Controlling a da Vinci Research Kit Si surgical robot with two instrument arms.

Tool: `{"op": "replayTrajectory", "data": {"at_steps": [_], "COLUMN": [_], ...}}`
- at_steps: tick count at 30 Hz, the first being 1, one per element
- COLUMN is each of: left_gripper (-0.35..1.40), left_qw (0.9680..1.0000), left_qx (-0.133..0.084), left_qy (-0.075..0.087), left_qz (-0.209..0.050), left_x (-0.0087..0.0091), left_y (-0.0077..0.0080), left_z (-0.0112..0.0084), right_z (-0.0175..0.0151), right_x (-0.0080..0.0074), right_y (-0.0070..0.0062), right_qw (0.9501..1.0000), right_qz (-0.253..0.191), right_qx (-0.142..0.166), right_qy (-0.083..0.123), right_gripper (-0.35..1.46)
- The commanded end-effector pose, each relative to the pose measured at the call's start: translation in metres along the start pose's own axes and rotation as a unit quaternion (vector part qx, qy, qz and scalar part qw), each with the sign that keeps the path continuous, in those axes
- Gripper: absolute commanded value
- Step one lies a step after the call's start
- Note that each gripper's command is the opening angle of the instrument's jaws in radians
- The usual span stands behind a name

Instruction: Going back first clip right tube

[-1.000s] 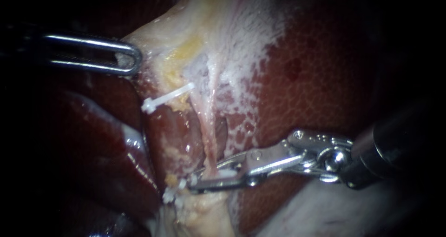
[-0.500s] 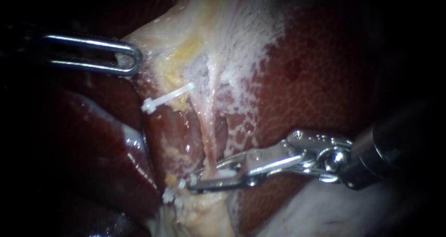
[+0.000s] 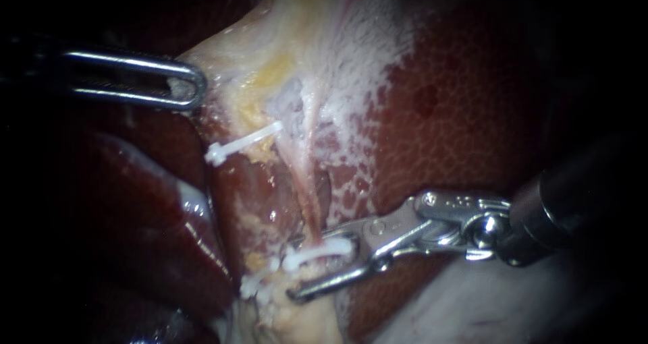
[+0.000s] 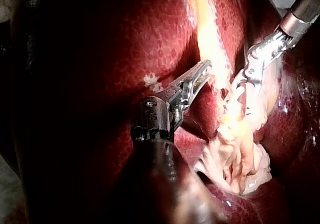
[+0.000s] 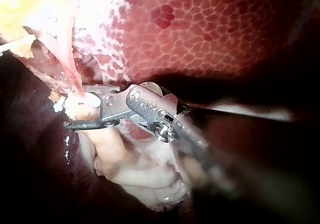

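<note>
right instrument [image 3: 312,266] — jaws apart around clip [image 3: 322,251]

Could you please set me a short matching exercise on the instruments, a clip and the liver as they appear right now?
Things:
1. left instrument
2. right instrument
3. upper clip
4. liver

Descriptions:
A. jaws open, with the lower clip between them
B. dark red, mottled surface
C. jaws shut on the edge of the pale tissue
D. white, apart from both instruments

Pairs: 1-C, 2-A, 3-D, 4-B
</note>
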Motion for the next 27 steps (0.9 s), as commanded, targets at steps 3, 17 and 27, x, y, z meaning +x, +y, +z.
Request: {"op": "replayTrajectory", "data": {"at_steps": [3,17,27], "left_gripper": [-0.35,-0.35,-0.35], "left_qw": [1.0,1.0,1.0], "left_qx": [0.0,-0.001,0.0], "left_qy": [0.0,0.0,0.0], "left_qz": [0.0,0.0,0.001], "left_x": [0.0,0.0,0.0001], "left_y": [-0.0001,-0.0002,0.0], "left_z": [0.0,0.0,0.0001], "right_z": [0.0001,-0.0007,-0.0039], "right_x": [0.0,-0.0001,0.0002], "right_y": [0.0002,0.0005,-0.0001], "right_qw": [0.9997,0.9986,0.9975], "right_qz": [-0.025,-0.045,-0.038], "right_qx": [-0.002,-0.029,-0.059], "right_qy": [-0.002,0.003,0.011], "right_gripper": [0.54,0.59,0.59]}}
